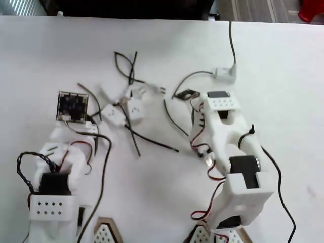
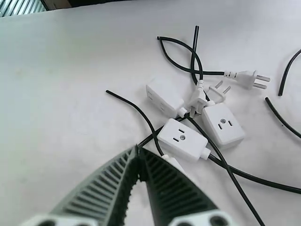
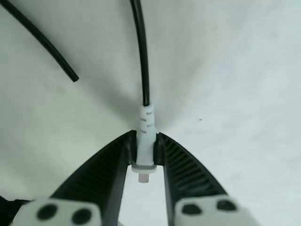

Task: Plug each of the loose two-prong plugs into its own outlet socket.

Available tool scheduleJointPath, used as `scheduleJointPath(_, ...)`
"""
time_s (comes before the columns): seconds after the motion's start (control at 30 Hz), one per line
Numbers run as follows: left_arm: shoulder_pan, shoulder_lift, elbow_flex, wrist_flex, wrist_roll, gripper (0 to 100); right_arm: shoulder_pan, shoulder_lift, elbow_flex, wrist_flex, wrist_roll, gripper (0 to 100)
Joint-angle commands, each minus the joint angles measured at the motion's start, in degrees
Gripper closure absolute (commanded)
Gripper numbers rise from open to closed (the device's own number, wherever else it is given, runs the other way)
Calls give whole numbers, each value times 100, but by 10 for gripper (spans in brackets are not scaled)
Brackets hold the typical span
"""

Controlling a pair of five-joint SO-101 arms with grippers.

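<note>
My right gripper (image 3: 145,139) is shut on a white two-prong plug (image 3: 146,123), gripping its body just above the white table; the plug's black cord (image 3: 140,52) leads away from the fingers. In the high view this gripper (image 1: 185,95) sits right of centre. My left gripper (image 2: 138,151) is shut with nothing in it, just short of a cluster of three white outlet sockets (image 2: 182,138) (image 2: 223,123) (image 2: 163,97). Two loose plugs lie beyond them: one (image 2: 245,78) with its prongs pointing away from the cluster, and another (image 2: 215,92) touching a socket.
Black cords (image 1: 152,142) criss-cross the middle of the table (image 1: 61,55). Another white socket block (image 1: 223,74) with its cord lies at the back right. A loose cord end (image 3: 71,75) lies near the held plug. Arm bases stand at the front edge.
</note>
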Motion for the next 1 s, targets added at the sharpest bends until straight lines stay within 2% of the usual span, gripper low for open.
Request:
scheduleJointPath(0.0, 84, -119, -53, -132, 9, 973, 40, -40, -26, 101, 35, 961)
scheduleJointPath(0.37, 84, -119, -53, -132, 0, 973, -75, 338, -343, 154, 35, 982)
scheduleJointPath(0.57, 84, -119, -53, -141, 9, 973, -31, -1007, -642, 910, 26, 982)
scheduleJointPath(0.73, 92, -119, -53, -158, 18, 973, -84, -2668, -598, 1042, -26, 982)
scheduleJointPath(0.97, 92, -110, -53, -598, 35, 973, -716, -4347, -554, 875, -1451, 982)
